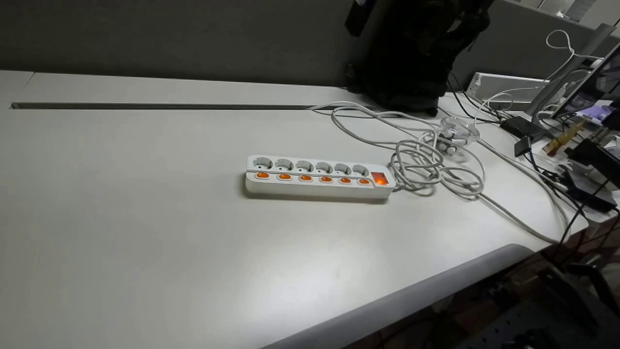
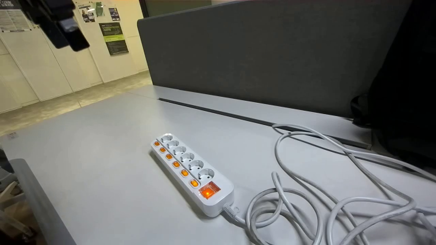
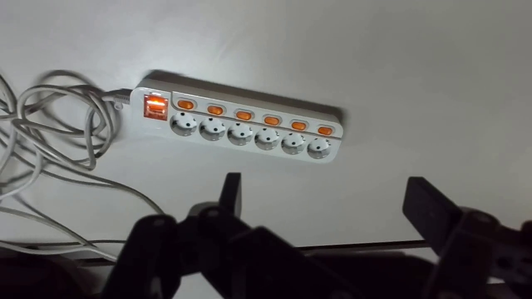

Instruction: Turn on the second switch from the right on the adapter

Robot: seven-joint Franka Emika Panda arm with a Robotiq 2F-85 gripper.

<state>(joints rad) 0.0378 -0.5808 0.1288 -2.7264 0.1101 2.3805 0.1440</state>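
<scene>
The adapter is a white power strip (image 1: 315,190) lying flat on the table; it also shows in an exterior view (image 2: 190,170) and in the wrist view (image 3: 237,97). It has a row of round sockets, a row of small orange switches (image 1: 345,181) and a large red-orange switch (image 1: 380,178) that glows at the cable end. I cannot tell whether the small switches are on or off. My gripper (image 3: 322,185) is open and empty, its fingers wide apart, above the table and clear of the strip. Its dark fingertips also show high up in an exterior view (image 2: 68,42).
Tangled grey cables (image 1: 419,162) lie beside the strip's glowing-switch end. A black bag (image 1: 407,58) stands at the back against the dark partition (image 1: 169,39). A slot (image 1: 160,106) runs along the table's back. A monitor (image 1: 591,82) and electronics stand to the side.
</scene>
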